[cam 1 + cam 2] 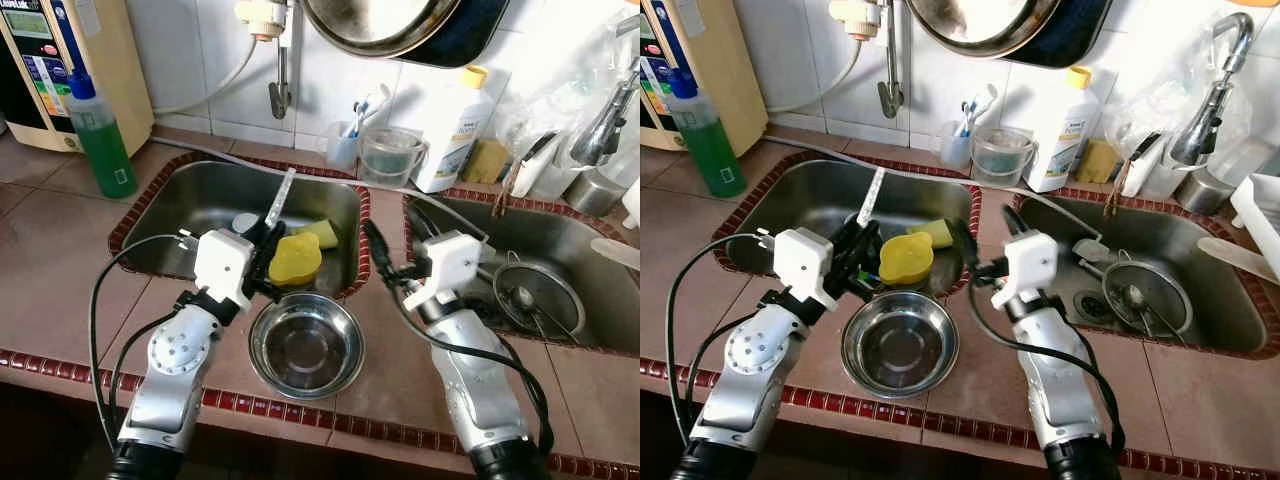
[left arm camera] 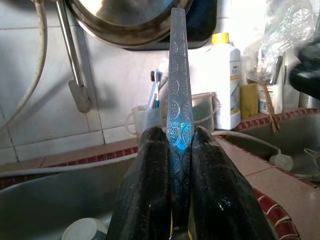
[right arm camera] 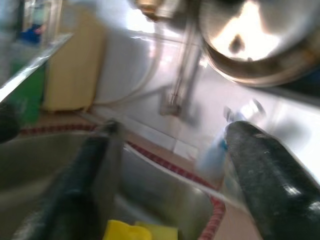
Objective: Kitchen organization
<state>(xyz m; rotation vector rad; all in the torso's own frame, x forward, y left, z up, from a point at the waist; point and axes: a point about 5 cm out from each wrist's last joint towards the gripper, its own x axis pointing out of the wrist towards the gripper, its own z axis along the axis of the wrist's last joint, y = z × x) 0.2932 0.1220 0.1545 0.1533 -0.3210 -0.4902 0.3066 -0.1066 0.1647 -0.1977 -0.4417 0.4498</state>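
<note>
The left end effector (image 1: 262,250) hangs over the front rim of the left sink (image 1: 200,200), its two black fingers (image 2: 150,175) pinching a long shiny metal utensil (image 2: 178,75) by its lower part, so the embossed handle sticks up and away toward the tiled wall. What its hidden working end is cannot be made out. Just beside that grip, inside the sink near its front right corner, sit a yellow cup (image 1: 295,260) and a yellow sponge (image 1: 322,232). On the desk (image 1: 60,260) at the front edge, touching nothing, stands an empty steel bowl (image 1: 306,346).

The right end effector (image 1: 385,255) hovers over the strip of desk between the two sinks, fingers spread wide and holding nothing. The right sink (image 1: 560,250) holds a round strainer (image 1: 528,296) and other pieces. Along the back edge stand a clear measuring jug (image 1: 388,155), a toothbrush cup (image 1: 343,145) and a white bottle (image 1: 453,130); a green soap bottle (image 1: 103,135) stands at the back left.

The step in hand looks like carrying the utensil to a holder. The grip sits low on a slim, slick stem, so it may pivot: best to keep the pinch firm, lift clear of the sink rim, move slowly and keep the stem upright so it clears the pan (image 1: 380,25) hanging above
</note>
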